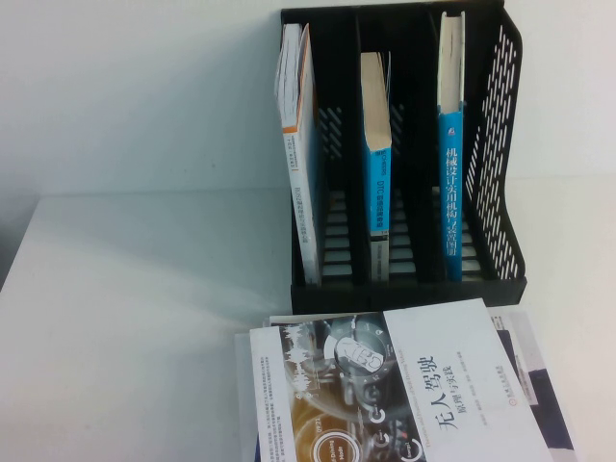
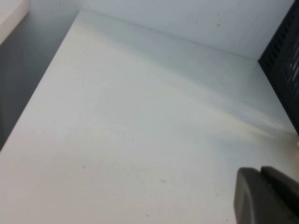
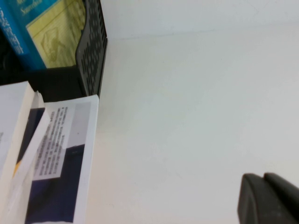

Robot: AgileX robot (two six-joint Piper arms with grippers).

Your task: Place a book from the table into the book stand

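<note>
White counter fills most of my high view, with the black book stand at the upper right of the frame against the pale wall. I count three slots and three upright books, one per slot: a white-spined one on the left, a thicker blue-spined one in the middle, and the book in the right slot, its blue spine lettered in white. Only my right wrist view shows its yellow-green cover. At the bottom of the high frame lies a loose pile of at least two books, topped by a white book, just in front of the stand. Neither arm appears from above. The left claw hovers over bare counter well in front of the stand; the right claw hovers over bare counter beside the pile. Both look closed, holding nothing.
</note>
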